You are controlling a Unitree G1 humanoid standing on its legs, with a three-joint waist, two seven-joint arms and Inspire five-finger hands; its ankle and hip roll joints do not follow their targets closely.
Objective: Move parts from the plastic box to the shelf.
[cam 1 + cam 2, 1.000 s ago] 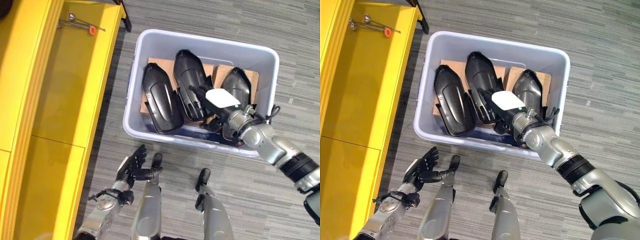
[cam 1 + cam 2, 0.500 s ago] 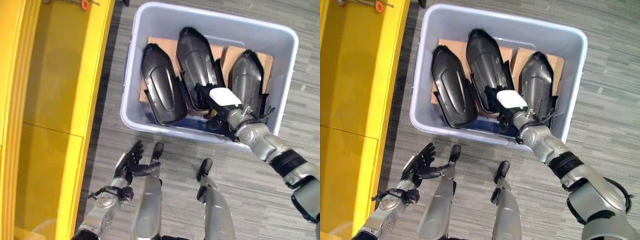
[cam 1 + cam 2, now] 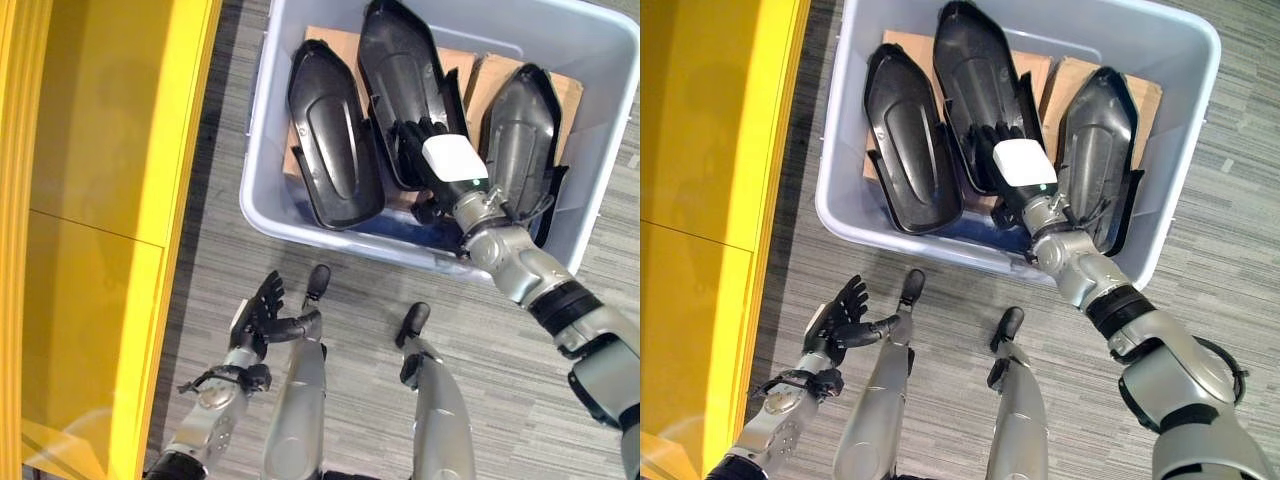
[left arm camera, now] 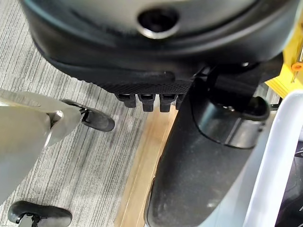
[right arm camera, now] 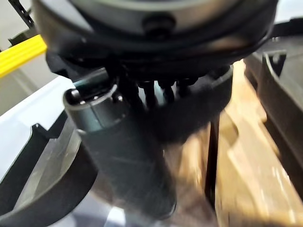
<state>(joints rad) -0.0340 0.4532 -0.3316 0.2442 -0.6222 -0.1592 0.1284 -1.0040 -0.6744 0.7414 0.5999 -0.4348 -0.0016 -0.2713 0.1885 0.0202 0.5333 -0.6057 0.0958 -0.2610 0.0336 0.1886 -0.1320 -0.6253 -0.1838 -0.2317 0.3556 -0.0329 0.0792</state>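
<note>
Right hand [image 3: 425,150] inside plastic box [image 3: 262,150], over middle part [image 3: 400,70], grip unclear. Left hand [image 3: 262,318] spread, low beside yellow shelf [image 3: 110,150].

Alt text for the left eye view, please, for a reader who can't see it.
The right hand reaches into a grey plastic box on the floor, over the middle part of three black moulded parts lying on cardboard. The left hand hangs open low above the carpet, beside a yellow shelf.

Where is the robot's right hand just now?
In the head views the right hand is inside the plastic box, resting over the lower end of the middle black part, with another black part on its right.
</note>
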